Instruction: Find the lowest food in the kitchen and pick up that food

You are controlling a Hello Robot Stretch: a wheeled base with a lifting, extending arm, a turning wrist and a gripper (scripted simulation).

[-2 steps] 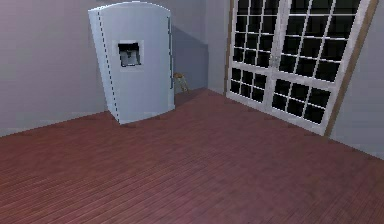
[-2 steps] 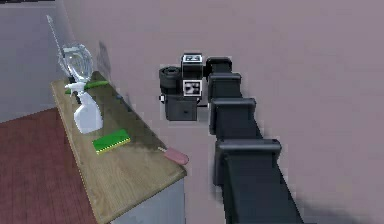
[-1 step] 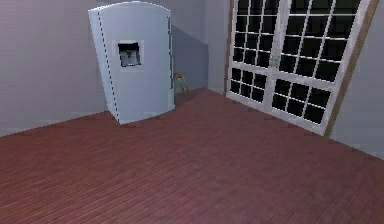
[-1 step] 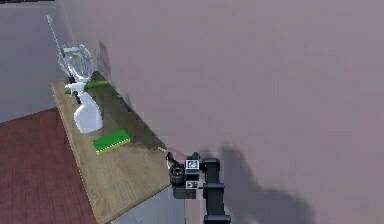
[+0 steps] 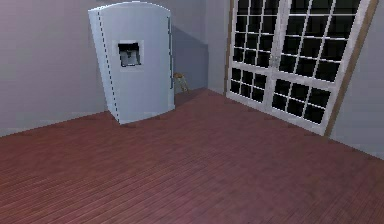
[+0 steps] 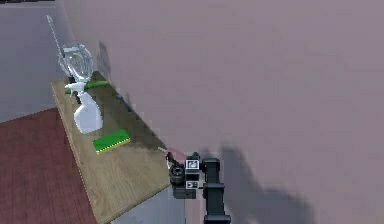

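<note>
Tan speck (image 5: 178, 80) beside fridge (image 5: 135, 60) — unidentifiable; end effector (image 6: 171, 159) load — untellable.

Our dark arm (image 6: 214, 203) rises from the bottom edge, and we cannot tell whether its end effector (image 6: 176, 172) holds anything.

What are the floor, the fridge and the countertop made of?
The floor looks like reddish wood planks, with thin board lines. The fridge is probably painted metal: smooth, pale, even. The countertop seems to be wood: tan with faint grain.
</note>
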